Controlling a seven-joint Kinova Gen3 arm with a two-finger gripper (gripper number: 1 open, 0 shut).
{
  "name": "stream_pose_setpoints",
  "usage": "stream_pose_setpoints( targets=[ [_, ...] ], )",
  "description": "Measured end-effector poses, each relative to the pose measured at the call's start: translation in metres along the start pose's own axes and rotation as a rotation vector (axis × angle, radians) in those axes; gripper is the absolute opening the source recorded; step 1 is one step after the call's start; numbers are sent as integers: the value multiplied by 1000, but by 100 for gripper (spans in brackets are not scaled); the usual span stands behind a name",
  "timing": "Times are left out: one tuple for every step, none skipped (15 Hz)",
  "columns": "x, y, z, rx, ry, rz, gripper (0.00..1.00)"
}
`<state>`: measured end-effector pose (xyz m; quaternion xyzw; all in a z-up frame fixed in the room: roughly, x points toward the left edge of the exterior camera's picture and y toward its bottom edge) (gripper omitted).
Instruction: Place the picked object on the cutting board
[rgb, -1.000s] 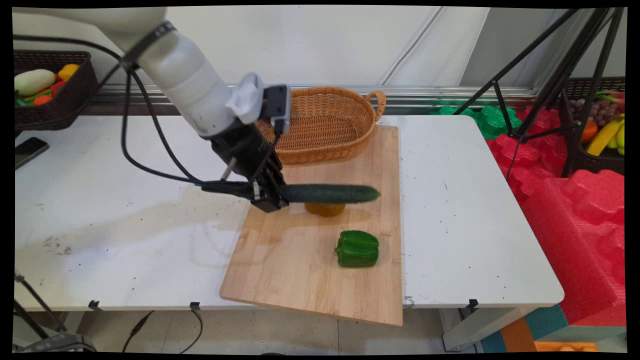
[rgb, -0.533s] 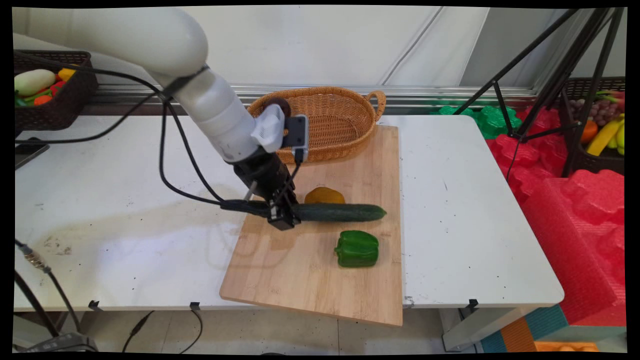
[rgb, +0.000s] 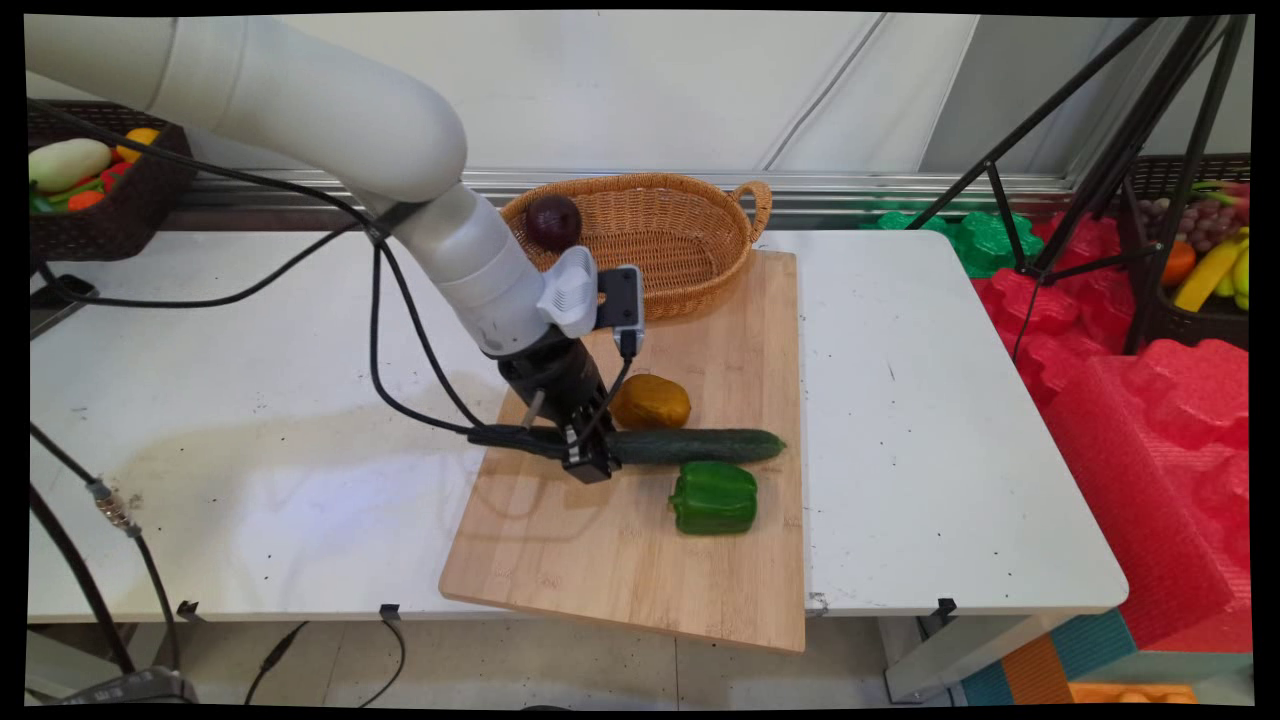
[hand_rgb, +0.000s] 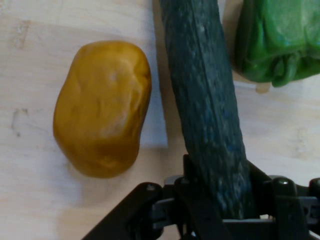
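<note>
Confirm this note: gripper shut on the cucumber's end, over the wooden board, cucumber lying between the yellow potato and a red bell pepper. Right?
One slip: the bell pepper is green, as the main view shows. The gripper is shut on the cucumber, over the board, beside the potato.

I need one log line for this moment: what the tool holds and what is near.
tool: shut on cucumber | on: cutting board | near: potato, green pepper
</note>
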<state>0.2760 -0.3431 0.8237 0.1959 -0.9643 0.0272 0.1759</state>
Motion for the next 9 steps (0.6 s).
stream_pose_setpoints(
  targets=[
    [1,0,2,0,0,-1,0],
    [2,0,5,0,1,-2,0],
    [3,0,8,1,2,-3,0],
    [4,0,10,2,3,-5,100],
    [5,0,12,3,3,-5,100],
    [5,0,13,3,4,-5,100],
    [6,0,14,3,5,-5,100],
    [6,0,15,3,5,-5,100],
    [6,1,15,3,4,-5,100]
  ],
)
